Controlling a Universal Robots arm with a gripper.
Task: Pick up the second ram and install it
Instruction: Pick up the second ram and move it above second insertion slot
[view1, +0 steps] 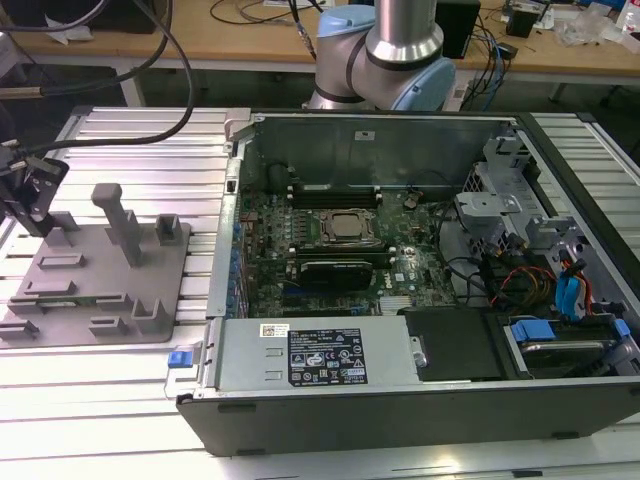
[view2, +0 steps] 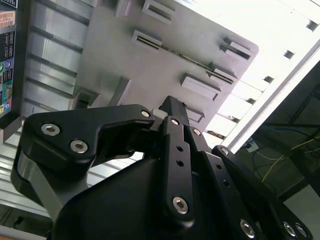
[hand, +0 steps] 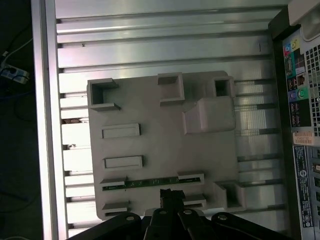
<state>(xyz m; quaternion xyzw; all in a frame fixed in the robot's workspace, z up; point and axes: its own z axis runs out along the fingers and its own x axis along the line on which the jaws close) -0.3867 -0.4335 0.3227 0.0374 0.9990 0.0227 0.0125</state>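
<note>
Found the second ram (hand: 150, 182) lying in a slot of the grey fixture plate (hand: 150, 100), well apart from the motherboard (view1: 400, 275). Saw the gripper (hand: 171, 192) poised close over it, claw drawn narrow, gripping nothing. Judged pick-up and installation both left undone.

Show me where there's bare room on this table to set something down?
Bare ribbed table beyond the grey fixture plate, and the strip in front of it. Crowded: the open computer case, and the plate, where the gripper hangs near the ram.
</note>
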